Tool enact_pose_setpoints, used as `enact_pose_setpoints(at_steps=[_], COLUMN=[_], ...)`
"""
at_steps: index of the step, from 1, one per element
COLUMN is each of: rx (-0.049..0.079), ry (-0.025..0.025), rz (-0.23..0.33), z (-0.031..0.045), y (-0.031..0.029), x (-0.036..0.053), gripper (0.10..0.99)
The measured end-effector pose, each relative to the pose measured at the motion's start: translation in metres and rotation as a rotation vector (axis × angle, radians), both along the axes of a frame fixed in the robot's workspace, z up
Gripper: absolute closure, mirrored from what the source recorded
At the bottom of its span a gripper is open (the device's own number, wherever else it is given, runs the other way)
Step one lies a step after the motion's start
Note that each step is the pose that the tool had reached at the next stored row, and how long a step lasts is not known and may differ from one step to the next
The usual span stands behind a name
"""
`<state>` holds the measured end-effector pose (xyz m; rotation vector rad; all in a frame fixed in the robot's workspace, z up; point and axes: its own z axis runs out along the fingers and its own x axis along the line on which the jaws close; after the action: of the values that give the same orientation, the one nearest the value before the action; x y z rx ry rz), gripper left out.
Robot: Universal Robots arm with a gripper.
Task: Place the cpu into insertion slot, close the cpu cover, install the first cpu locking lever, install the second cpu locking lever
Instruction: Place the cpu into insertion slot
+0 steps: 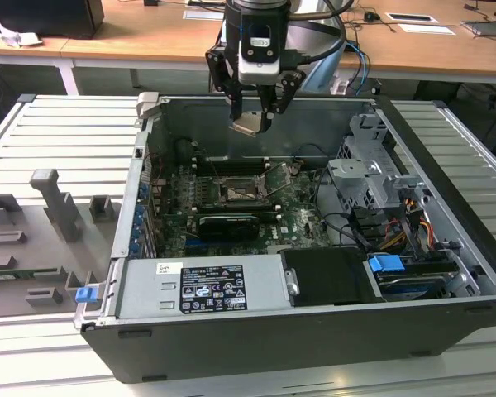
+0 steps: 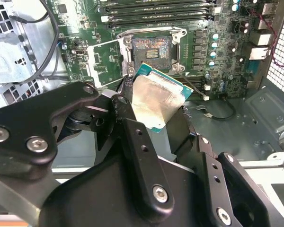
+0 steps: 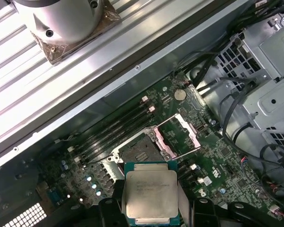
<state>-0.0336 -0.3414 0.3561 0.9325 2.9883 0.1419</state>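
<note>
The cpu [image 1: 248, 126] is a flat square chip with a silvery top and a green edge, and my gripper [image 1: 253, 114] is shut on it. It hangs tilted, well above the motherboard inside the open computer case. In both wrist views the cpu [image 2: 156, 97] [image 3: 150, 191] sits between the black fingers [image 2: 132, 137]. The insertion slot [image 2: 151, 47] [image 3: 137, 153] [image 1: 236, 193] lies bare below it, a square black socket with a metal rim. The cpu cover [image 2: 106, 61] [image 3: 180, 132] is swung open beside the socket.
Long black memory slots [image 1: 231, 165] run behind the socket and a black card [image 1: 229, 225] lies in front. A grey power supply [image 1: 202, 285] fills the case's front, and a metal drive cage [image 1: 372, 174] with cables stands at the exterior view's right. Grey fixtures [image 1: 54, 207] sit outside, left.
</note>
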Motion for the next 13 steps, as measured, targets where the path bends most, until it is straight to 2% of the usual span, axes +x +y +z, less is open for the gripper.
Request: enact_pose_setpoints(at_steps=[9,13], rx=[-0.001,-0.002], ry=[-0.0001,-0.0001], rz=[-0.028,-0.066], z=[-0.0021,-0.0034], y=[0.0000,0.0005], x=[0.0000,0.0000], gripper=[0.561,0.561])
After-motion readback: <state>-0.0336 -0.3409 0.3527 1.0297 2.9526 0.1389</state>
